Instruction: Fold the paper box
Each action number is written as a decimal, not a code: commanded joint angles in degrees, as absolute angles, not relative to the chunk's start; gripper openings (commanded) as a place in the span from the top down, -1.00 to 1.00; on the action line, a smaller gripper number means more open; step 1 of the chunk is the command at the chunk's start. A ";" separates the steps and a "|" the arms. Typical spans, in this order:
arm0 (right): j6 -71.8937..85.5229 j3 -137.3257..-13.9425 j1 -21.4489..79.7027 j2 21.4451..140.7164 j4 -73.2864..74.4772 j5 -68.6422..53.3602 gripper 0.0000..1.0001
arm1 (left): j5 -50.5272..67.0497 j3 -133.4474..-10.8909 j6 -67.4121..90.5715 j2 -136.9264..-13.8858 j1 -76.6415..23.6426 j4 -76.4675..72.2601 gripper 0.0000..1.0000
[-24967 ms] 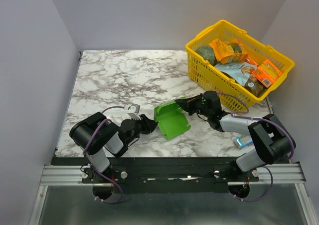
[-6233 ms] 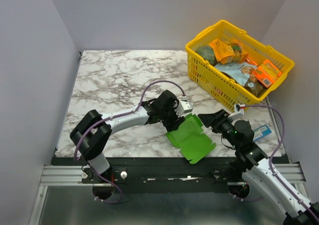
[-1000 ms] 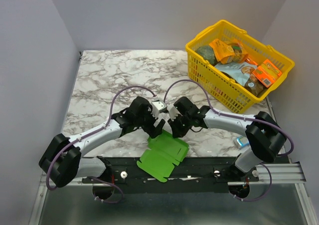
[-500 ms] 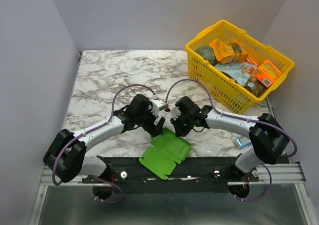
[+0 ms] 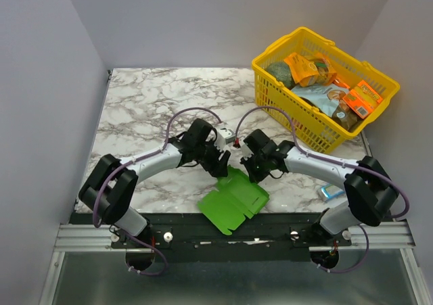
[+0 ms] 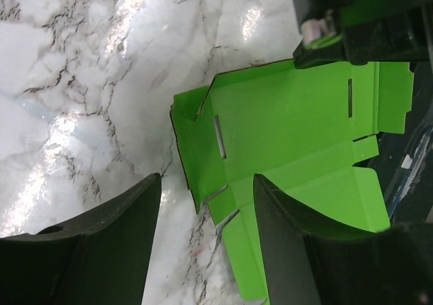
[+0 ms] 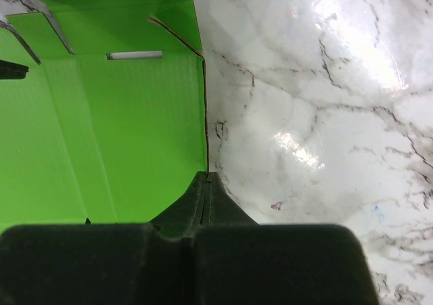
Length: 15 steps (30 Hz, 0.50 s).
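The paper box (image 5: 233, 200) is a flat, creased bright green cut-out with flaps, lying at the table's near edge and partly overhanging it. My right gripper (image 5: 252, 175) is shut on the card's far right edge; in the right wrist view the closed tips (image 7: 206, 176) pinch the paper box (image 7: 115, 115) at its border. My left gripper (image 5: 222, 168) stands open over the card's far left corner. The left wrist view shows the gripper (image 6: 206, 183) straddling a slotted flap of the paper box (image 6: 291, 122), the right finger (image 6: 298, 251) over the card.
A yellow plastic basket (image 5: 284, 109) full of packaged goods stands at the back right. A blue-and-white pack (image 5: 330, 192) lies near the right arm's base. The black mounting rail (image 5: 270, 234) runs just below the table's near edge.
The right gripper has shut on the card's edge and drawn it right and a little farther onto the table. The left gripper has followed, its jaws wider than before.
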<state>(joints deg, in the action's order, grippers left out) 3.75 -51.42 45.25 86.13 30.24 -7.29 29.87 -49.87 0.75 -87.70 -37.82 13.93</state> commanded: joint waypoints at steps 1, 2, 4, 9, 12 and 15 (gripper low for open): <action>-6.68 -53.79 49.75 80.95 23.03 -11.16 0.99 | 28.21 -51.42 2.64 -92.46 -38.14 17.40 -0.29; -6.77 -53.70 50.01 80.69 22.94 -11.08 0.99 | 28.56 -51.50 2.81 -92.90 -38.14 17.32 -0.30; -7.12 -53.61 50.27 79.90 22.42 -10.90 0.99 | 29.09 -51.85 2.99 -93.51 -38.23 17.14 -0.30; -6.95 -53.26 50.71 78.84 21.71 -10.46 0.99 | 31.55 -53.00 4.30 -95.98 -38.32 16.97 -0.29; -6.24 -52.30 50.71 78.66 21.80 -9.32 0.99 | 31.99 -50.81 6.23 -93.61 -35.96 13.90 -0.36; -4.75 -51.51 50.71 78.14 21.71 -7.30 0.99 | 34.63 -48.35 9.22 -90.45 -31.83 10.65 -0.42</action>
<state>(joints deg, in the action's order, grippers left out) 4.05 -50.39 45.60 82.30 32.34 -3.95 36.69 -51.75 2.11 -90.74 -36.25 12.16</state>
